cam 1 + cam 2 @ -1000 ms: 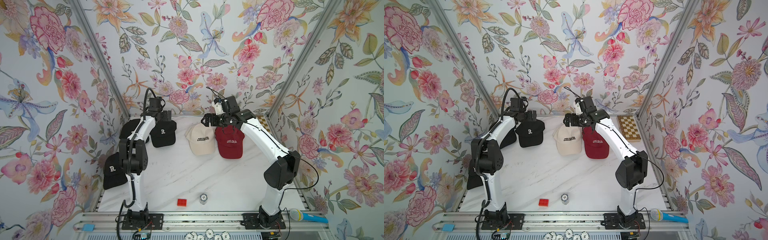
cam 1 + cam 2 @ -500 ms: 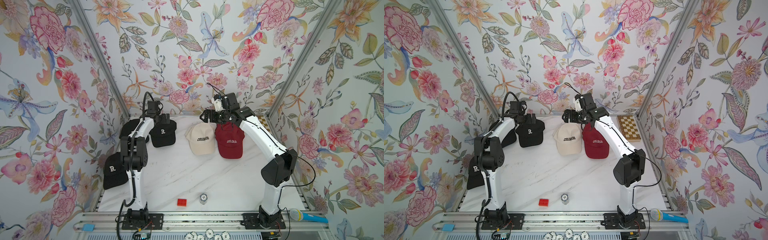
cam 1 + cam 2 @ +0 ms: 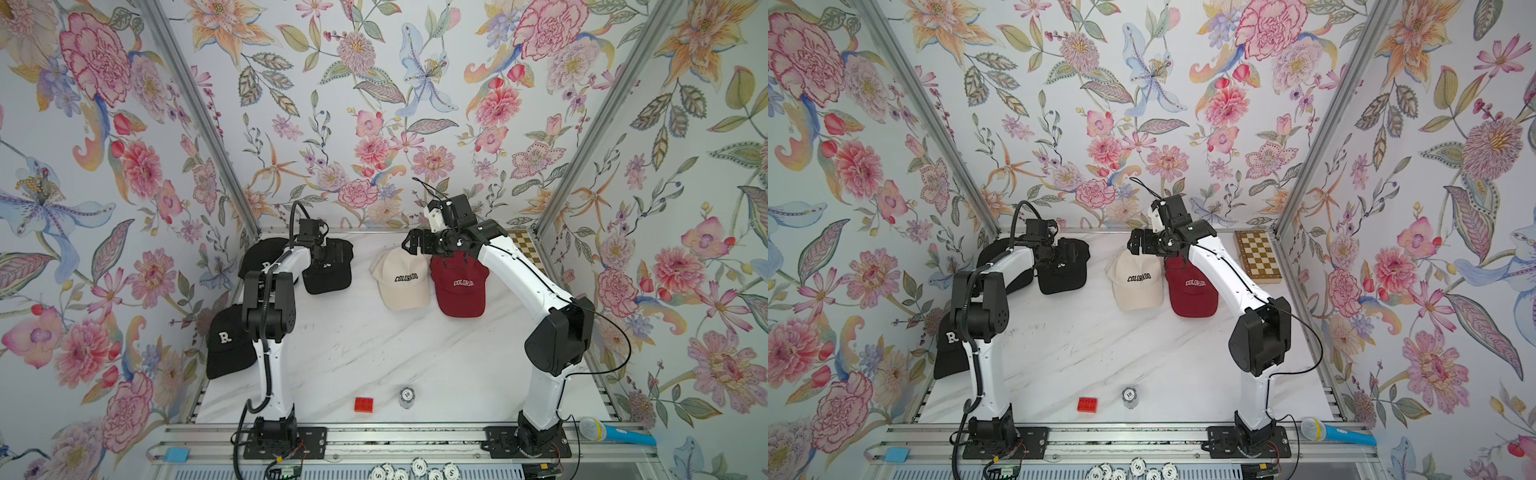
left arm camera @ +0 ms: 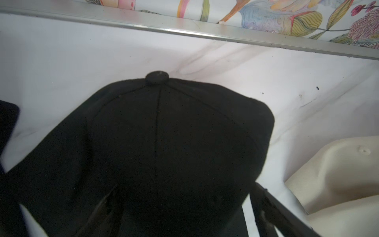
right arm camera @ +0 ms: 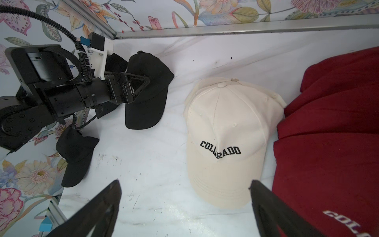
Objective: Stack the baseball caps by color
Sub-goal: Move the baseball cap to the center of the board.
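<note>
Left gripper [image 4: 184,187] has come down onto the rear black cap [image 3: 328,276]. The cap's white R, clear a second ago, is now mostly hidden under the wrist. The jaws stand wide, straddling the crown, with no grip yet.

Right gripper [image 5: 184,184] is spread wide and empty, by the cream cap [image 5: 225,133] and red cap [image 5: 328,143], and has barely moved.

I judge the black pick is starting. Another black cap [image 3: 259,259] lies near, and a third black cap [image 3: 226,340] lies well apart.

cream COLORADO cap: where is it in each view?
A top view: cream cap, just above picture centre.
A top view: cream cap, just above centre again.
Left wrist: cream cap, lower right corner, cut off.
Right wrist: cream cap, middle of picture.
Shared landmark: nearest black cap, in all four.
</note>
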`<state>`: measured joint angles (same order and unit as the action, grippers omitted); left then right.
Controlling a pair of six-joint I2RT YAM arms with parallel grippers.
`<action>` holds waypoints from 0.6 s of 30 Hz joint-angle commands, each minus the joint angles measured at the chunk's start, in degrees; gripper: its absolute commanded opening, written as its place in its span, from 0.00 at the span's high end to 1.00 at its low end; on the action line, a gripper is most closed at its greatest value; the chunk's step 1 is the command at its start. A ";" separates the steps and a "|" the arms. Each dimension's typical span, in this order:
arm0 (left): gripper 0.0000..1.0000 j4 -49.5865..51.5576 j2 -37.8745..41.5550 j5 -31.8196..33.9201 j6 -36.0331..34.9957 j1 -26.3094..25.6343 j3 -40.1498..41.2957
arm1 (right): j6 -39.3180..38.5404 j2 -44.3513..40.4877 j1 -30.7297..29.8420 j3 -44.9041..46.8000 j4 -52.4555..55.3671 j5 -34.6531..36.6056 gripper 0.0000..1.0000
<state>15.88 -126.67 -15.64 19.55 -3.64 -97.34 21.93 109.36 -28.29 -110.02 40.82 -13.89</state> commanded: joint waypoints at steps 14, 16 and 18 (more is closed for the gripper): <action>0.22 -2.43 7.01 1.64 1.27 -1.87 5.64 | -0.26 -4.45 0.67 3.48 -0.26 1.47 0.01; 0.22 -1.40 6.90 3.41 0.28 -2.31 5.27 | -0.28 -4.98 0.84 4.12 -0.32 1.84 0.01; 0.21 -0.80 6.82 4.59 -0.27 -2.70 4.89 | -0.28 -5.51 1.00 4.87 -0.38 1.93 0.01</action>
<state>13.06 -121.32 -13.98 21.17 -5.58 -91.46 21.91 106.32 -27.75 -106.41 40.75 -12.84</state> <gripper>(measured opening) 0.787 0.988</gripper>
